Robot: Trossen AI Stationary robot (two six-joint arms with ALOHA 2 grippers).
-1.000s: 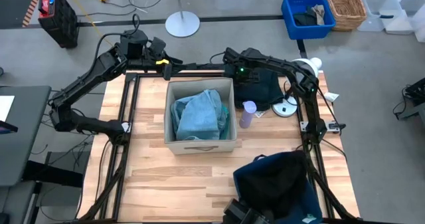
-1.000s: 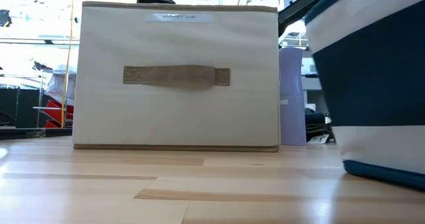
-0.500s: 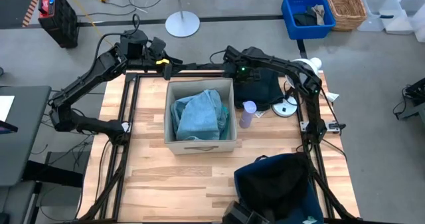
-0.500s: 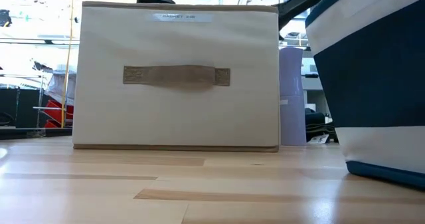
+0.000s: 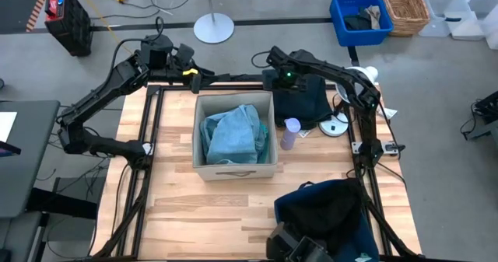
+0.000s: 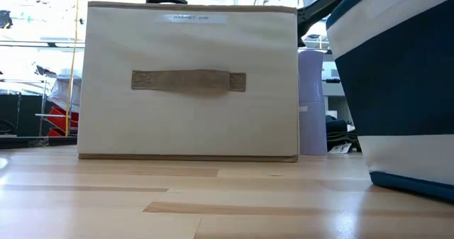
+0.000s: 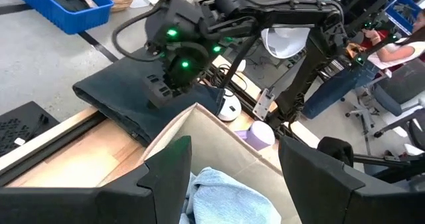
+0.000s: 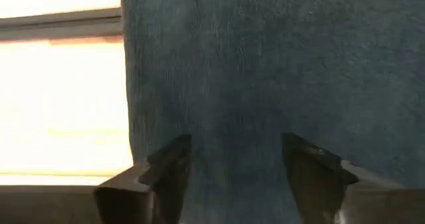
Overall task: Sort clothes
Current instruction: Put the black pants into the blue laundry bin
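Note:
A dark green garment [image 5: 305,105] lies on the table just right of the beige box [image 5: 233,167], its far part over the table's far rail; it also shows in the left wrist view [image 7: 113,94]. My right gripper [image 5: 278,82] points down over the garment's left far part, fingers open, and dark fabric [image 8: 265,64] fills its wrist view. The box holds a pale blue-grey garment [image 5: 231,131] with a turquoise edge [image 5: 265,130] beside it. A black garment [image 5: 319,207] lies in the navy bin [image 5: 354,231]. My left gripper [image 7: 232,177] is open and empty beyond the box's far left corner. My right gripper's open fingers [image 8: 169,161] stand over the dark green garment from above, pointing down, with fabric showing between and beyond them. I cannot tell whether the fingertips touch the cloth.
A lilac bottle [image 5: 289,132] stands right of the box, at the dark garment's near edge, and a white lamp base [image 5: 336,127] stands to their right. In the low view the box front [image 6: 191,83], the bottle [image 6: 312,101] and the bin [image 6: 397,90] fill the table's near side.
My right gripper has moved a little toward the table's far edge, above the dark green garment's far part. The garment lies much as before.

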